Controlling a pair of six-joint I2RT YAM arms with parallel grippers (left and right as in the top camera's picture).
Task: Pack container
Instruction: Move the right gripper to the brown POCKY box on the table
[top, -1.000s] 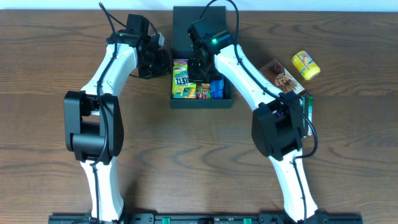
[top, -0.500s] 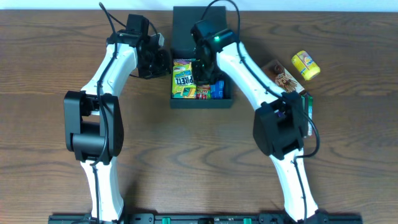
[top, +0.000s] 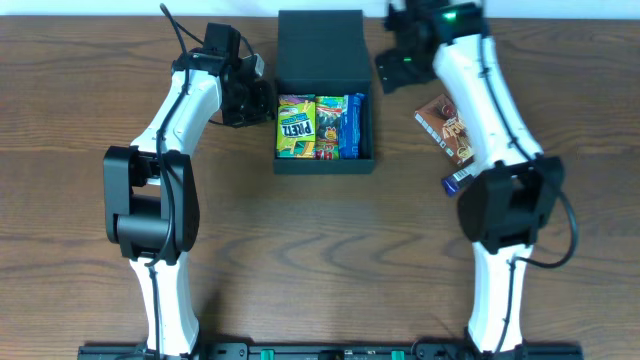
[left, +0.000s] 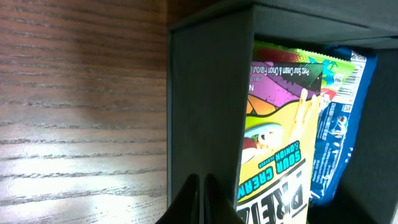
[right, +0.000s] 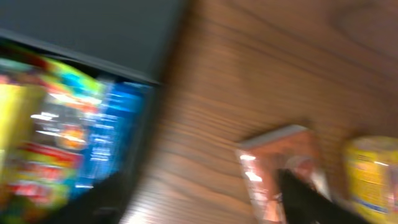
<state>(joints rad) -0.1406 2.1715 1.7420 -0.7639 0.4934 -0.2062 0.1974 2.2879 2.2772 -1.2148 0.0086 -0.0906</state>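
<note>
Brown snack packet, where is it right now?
Overhead, the brown snack packet lies on the table right of the container, beside the right arm.

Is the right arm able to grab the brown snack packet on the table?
Probably yes. The brown packet lies uncovered on the table, and the right gripper, open, hangs near it with nothing between.

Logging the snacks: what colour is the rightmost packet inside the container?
The rightmost packet is blue, clearest in the overhead view.
</note>
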